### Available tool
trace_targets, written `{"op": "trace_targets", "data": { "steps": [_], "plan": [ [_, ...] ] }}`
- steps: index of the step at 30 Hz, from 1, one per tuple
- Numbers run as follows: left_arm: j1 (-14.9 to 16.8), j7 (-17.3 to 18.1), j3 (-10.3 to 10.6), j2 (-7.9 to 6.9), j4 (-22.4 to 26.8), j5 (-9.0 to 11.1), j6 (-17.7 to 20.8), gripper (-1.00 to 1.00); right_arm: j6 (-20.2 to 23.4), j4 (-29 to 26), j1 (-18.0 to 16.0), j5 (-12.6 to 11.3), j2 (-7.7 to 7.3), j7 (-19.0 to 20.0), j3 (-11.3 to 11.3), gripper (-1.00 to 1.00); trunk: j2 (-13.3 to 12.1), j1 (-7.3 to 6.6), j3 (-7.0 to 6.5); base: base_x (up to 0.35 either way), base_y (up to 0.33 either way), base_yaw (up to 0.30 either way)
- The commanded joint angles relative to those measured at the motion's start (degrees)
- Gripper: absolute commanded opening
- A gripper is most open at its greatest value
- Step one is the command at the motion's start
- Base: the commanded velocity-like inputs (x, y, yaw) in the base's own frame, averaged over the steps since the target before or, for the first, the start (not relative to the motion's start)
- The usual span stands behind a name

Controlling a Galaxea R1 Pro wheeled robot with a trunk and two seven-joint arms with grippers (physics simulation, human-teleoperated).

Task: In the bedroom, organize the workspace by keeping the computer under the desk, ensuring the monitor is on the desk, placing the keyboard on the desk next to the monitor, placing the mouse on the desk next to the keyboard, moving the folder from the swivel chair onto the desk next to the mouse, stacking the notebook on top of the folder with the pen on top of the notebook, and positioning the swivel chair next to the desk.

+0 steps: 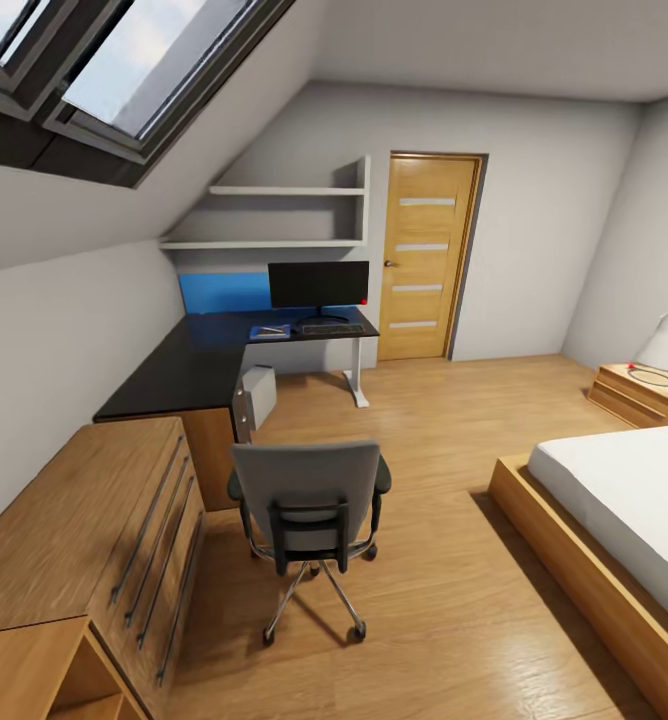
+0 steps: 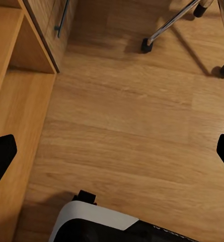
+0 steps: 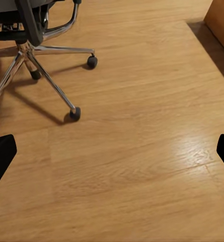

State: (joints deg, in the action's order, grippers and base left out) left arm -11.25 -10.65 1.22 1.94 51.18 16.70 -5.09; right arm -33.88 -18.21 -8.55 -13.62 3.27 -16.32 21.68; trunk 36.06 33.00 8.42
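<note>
The swivel chair [image 1: 309,495] stands in the middle of the floor with its grey back toward me, so its seat and the folder are hidden. Beyond it is the black L-shaped desk [image 1: 199,365]. The monitor [image 1: 319,285] stands on the desk's far wing, with the keyboard [image 1: 331,327] in front of it. Left of the keyboard lies the blue notebook [image 1: 270,331] with a thin pale pen on it. The mouse is too small to tell. The grey-white computer [image 1: 260,397] sits under the desk. My left gripper [image 2: 112,156] and right gripper [image 3: 112,154] hang open over bare floor, near the chair's chrome legs [image 3: 46,70].
A wooden dresser [image 1: 104,540] with bar handles lines the left wall, with an open shelf unit [image 2: 16,75] near my left arm. A bed [image 1: 624,500] fills the right side, with a nightstand and lamp [image 1: 659,370] behind it. A wooden door [image 1: 429,255] is beyond the desk.
</note>
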Motion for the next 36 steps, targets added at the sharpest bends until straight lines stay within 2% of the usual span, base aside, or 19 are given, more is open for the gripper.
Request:
{"op": "trace_targets", "data": {
  "steps": [1,18,26,36],
  "plan": [
    [0.0,-0.24,0.14,-0.01,0.06,0.52,-0.18,1.0,-0.21,0.07,-0.06,-0.47,-0.02,-0.29,0.49,1.0,0.49,0.25,0.27,0.0,0.0,0.0],
    [0.0,-0.24,0.02,-0.25,0.06,0.6,-0.23,1.0,-0.22,0.26,-0.06,-0.43,-0.02,-0.24,0.47,1.0,7.31,3.98,3.32,-0.001,0.0,0.0],
    [0.0,-0.25,-0.07,-0.29,0.14,0.62,-0.27,1.0,-0.22,0.28,-0.06,-0.44,-0.04,-0.26,0.43,1.0,10.52,5.74,4.76,-0.145,0.0,0.0],
    [0.0,-0.24,-0.08,-0.27,0.15,0.61,-0.27,1.0,-0.25,0.28,-0.06,-0.5,-0.27,-0.29,0.31,1.0,14.53,7.93,6.55,-0.028,0.0,0.0]
  ]
}}
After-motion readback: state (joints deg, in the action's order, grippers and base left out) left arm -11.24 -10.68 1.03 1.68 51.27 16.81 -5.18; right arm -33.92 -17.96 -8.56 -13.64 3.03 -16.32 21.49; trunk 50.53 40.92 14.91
